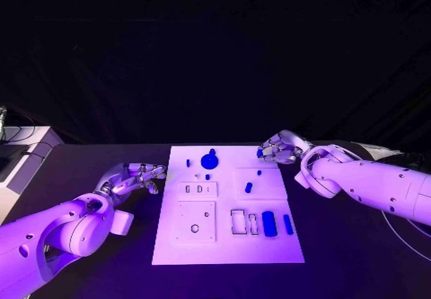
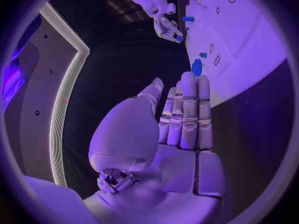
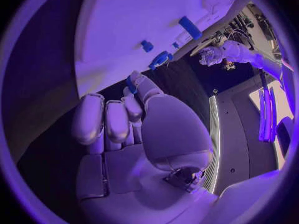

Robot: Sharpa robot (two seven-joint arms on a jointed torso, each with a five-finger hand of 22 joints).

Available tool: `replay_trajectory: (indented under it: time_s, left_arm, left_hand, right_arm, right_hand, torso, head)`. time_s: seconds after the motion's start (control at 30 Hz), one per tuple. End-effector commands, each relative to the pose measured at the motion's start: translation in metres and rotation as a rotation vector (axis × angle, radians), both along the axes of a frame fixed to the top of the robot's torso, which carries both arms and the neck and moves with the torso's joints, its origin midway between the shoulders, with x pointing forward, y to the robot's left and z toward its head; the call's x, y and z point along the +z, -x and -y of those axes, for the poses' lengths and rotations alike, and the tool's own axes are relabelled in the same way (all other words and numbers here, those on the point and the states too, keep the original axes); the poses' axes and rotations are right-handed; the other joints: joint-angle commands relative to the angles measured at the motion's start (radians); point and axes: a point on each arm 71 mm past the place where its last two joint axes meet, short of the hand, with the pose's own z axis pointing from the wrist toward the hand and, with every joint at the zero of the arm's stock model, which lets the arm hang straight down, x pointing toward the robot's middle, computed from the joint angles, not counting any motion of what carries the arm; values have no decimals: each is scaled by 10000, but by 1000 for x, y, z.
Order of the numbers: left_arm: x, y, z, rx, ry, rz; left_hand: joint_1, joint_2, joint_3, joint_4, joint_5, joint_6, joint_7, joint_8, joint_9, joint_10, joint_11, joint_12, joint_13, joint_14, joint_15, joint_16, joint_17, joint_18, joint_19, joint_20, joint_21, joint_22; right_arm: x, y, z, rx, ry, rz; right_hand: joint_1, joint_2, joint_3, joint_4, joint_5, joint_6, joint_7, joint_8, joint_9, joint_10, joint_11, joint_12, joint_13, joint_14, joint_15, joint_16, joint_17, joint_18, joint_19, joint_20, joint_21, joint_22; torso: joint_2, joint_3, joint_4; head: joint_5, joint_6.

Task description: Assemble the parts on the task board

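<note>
A Sharpa robot works at a black table (image 1: 108, 156), the white task board (image 1: 227, 249) set square before it so that both arms can reach its slots. The right hand (image 1: 280, 149) hovers over the board's far right corner with a small blue part (image 1: 260, 152) pinched at its fingertips; the right wrist view shows the same blue piece (image 3: 131, 83) caught between thumb and a finger, the other fingers curled clear, a hold that seems meant to keep the piece free for seating. The left hand (image 1: 136, 179) waits just off the board's left edge, holding nothing, its fingers straight and close together in the left wrist view (image 2: 187, 114), apparently kept out of the way until needed. Other parts lie loose on the board: a round blue piece with a stem (image 1: 209, 161) near the far edge, a short blue peg (image 1: 249, 187) on the square plate at right, and two blue bars (image 1: 269, 223) beside empty rectangular slots at the near right. Assembly looks barely begun.
</note>
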Motion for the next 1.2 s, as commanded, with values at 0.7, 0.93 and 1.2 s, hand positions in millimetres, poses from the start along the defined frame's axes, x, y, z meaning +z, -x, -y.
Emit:
replay_trajectory:
  time_s: [0.7,0.93,1.2]
  left_arm:
    - [0,0,8,-303,156,-40]
    - [0,0,8,-319,159,-47]
    - [0,0,8,-341,156,-73]
  left_hand:
    - [64,-28,-50,-11,5,-40,-8,-27,-4,-72,-33,11,2,9,-1,-7,-8,120,-33,-18,-17,-23]
    - [64,-28,-50,-11,5,-40,-8,-27,-4,-72,-33,11,2,9,-1,-7,-8,120,-33,-18,-17,-23]
    - [64,-28,-50,-11,5,-40,-8,-27,-4,-72,-33,11,2,9,-1,-7,-8,120,-33,-18,-17,-23]
  right_arm:
    - [-7,21,-138,873,525,-735]
    - [-17,35,-156,1136,968,-754]
    - [-26,47,-166,1337,1114,-870]
  right_hand:
    - [-74,6,-71,-12,238,189,135,88,-6,-5,-18,-56,12,-4,-71,-91,-39,35,519,-57,-106,1443]
    - [-109,6,-77,-18,213,188,138,88,-7,2,-17,-48,20,0,-69,-105,-57,34,528,-59,-107,1444]
    - [-176,-76,-131,-1,208,193,137,86,-8,10,-19,-50,20,6,-67,-104,-60,33,537,-59,-99,1447]
  torso:
    - [-95,-93,10]
    - [-97,-97,23]
    - [-87,-76,8]
  head:
    - [281,-178]
    - [317,-232]
    - [351,-299]
